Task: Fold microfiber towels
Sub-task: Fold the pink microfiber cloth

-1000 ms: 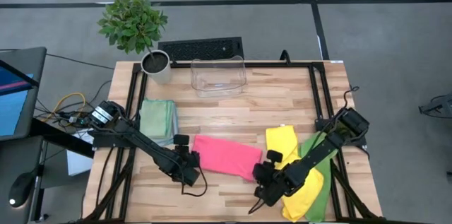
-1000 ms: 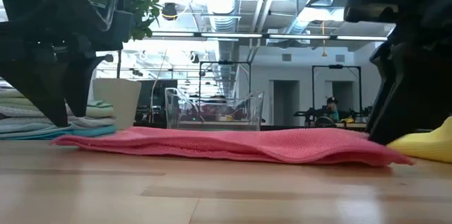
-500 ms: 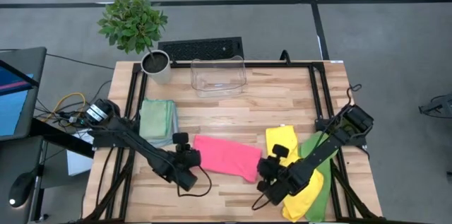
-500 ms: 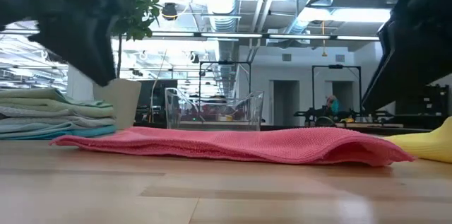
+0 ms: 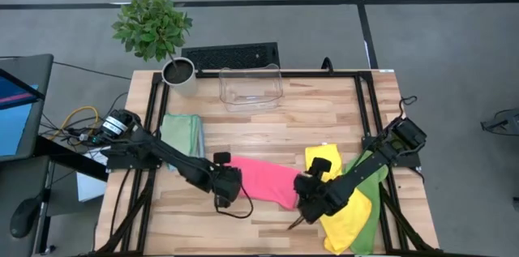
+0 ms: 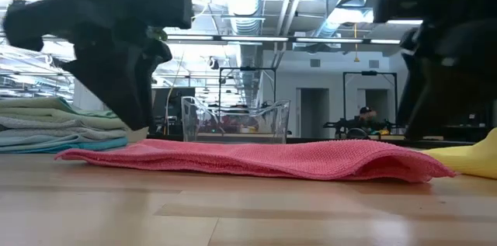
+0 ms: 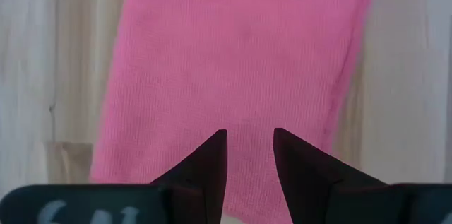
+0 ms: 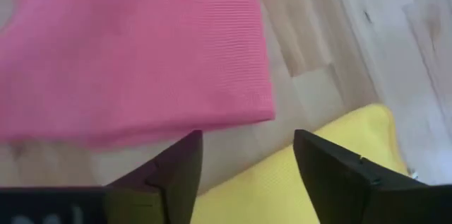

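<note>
The folded pink microfiber towel (image 5: pixel 263 182) lies flat on the light wooden slatted table (image 5: pixel 324 119), near the front edge and about midway across. Its long axis runs left to right across the table, slightly slanted, with the right end a touch closer to the front edge. In the low view it shows as a low, long strip (image 6: pixel 256 159) with a small hump near its right end.

The left gripper (image 5: pixel 229 186) hovers over the towel's left end. Its wrist camera shows the two dark fingers (image 7: pixel 208 160) set a narrow gap apart, with only pink cloth (image 7: pixel 240 61) beyond them and nothing pinched.

The right gripper (image 5: pixel 309 192) sits at the towel's right end. Its fingers (image 8: pixel 176 167) are spread wide and empty, above the gap where the pink edge (image 8: pixel 141 54) meets the yellow microfiber towel (image 8: pixel 304 174).

That yellow towel (image 5: pixel 350 212) lies crumpled at the right front, over a lime green towel (image 5: pixel 375 188). A stack of folded pale green and grey towels (image 5: pixel 182 137) rests at the left, well clear of the pink one.
</note>
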